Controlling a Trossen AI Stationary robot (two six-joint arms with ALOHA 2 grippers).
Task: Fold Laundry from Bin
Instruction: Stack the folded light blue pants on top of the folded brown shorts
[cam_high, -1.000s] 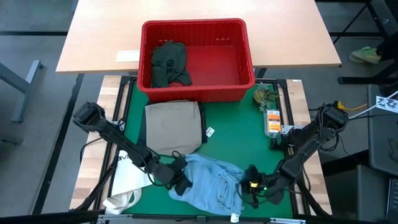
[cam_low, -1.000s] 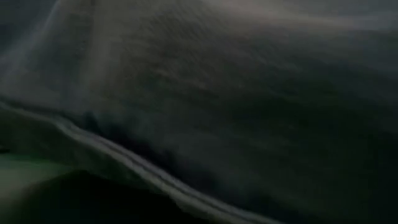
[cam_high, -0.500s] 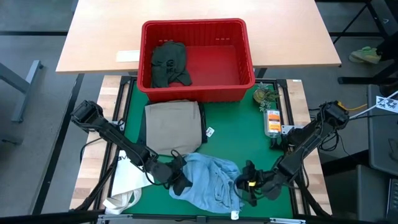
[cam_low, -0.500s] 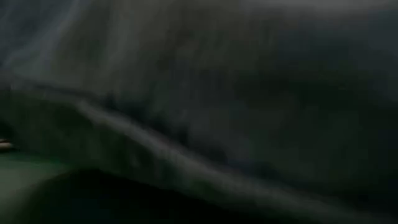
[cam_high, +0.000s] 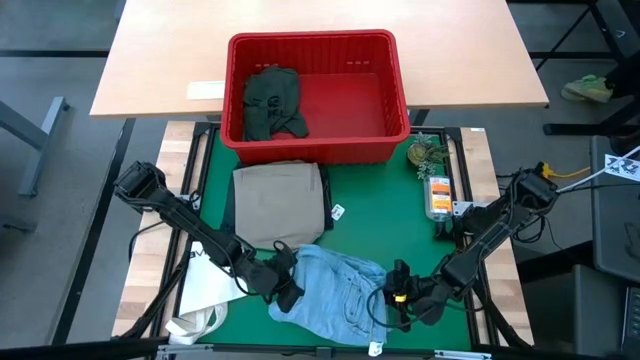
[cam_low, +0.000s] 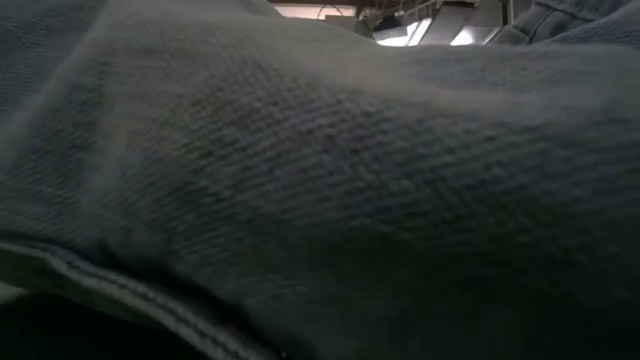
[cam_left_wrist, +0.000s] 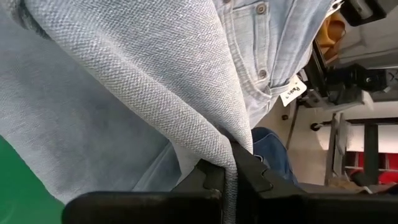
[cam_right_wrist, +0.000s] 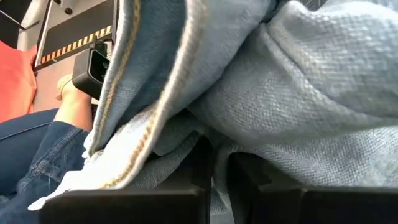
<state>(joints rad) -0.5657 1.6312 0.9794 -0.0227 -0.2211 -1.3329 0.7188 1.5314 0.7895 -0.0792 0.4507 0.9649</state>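
Observation:
Light blue jeans (cam_high: 335, 290) lie bunched on the green mat (cam_high: 380, 220) near the table's front edge, between my two grippers. My left gripper (cam_high: 287, 292) is shut on their left side and my right gripper (cam_high: 393, 297) on their right side. The cloth fills the low view (cam_low: 320, 200). Khaki trousers (cam_high: 280, 203) lie folded flat behind the jeans. The red bin (cam_high: 400, 90) stands at the far side with a dark green piece (cam_high: 272, 103) lying in its left half. My left gripper pinches a raised fold of the jeans (cam_left_wrist: 219, 142) between its two fingers (cam_left_wrist: 205, 177), slanting down from the table's left. The fold runs up from the fingers, and the cloth beyond it rests on the mat. My right gripper pinches bunched denim (cam_right_wrist: 214, 134) beside a yellow-stitched hem (cam_right_wrist: 146, 134) between its two fingers (cam_right_wrist: 193, 171), slanting down from the table's right. Several layers crowd around the fingers. The cloth is slack.
A white tote bag (cam_high: 205, 292) lies off the mat's left front corner. An orange-labelled bottle (cam_high: 438, 195) and a small green clump (cam_high: 425, 153) sit at the mat's right edge. A person's leg in dark jeans (cam_right_wrist: 31, 149) shows beyond the table's front edge.
My right gripper has gone a little toward the table's left, closer to my left gripper, and has rolled. The jeans' right side has come in with it, but the heap is about as wide and lies smoother. Its left end has stayed where it was.

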